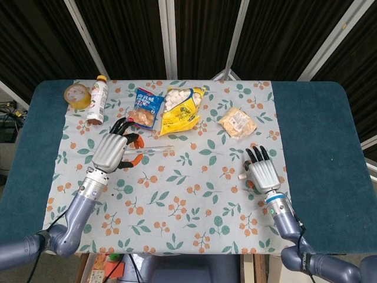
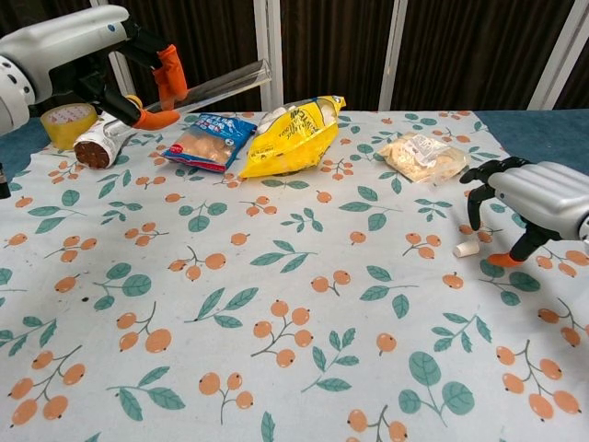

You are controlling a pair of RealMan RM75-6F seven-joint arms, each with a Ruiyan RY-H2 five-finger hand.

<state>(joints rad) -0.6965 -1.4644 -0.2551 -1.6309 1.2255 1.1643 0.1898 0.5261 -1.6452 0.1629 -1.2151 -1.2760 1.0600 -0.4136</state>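
Cap point(image 2: 467, 249) lies beside the right hand point(image 2: 529, 204), whose spread fingers should close gently; left hand point(image 2: 110, 55) pinches the tube point(image 2: 216, 85).

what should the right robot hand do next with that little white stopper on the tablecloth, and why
Probably lower the right robot hand a little and bring its fingertips around the small white stopper. The robot hand hovers open just beside the stopper, which lies loose on the floral tablecloth, while the left robot hand holds the clear glass tube up with its mouth open.
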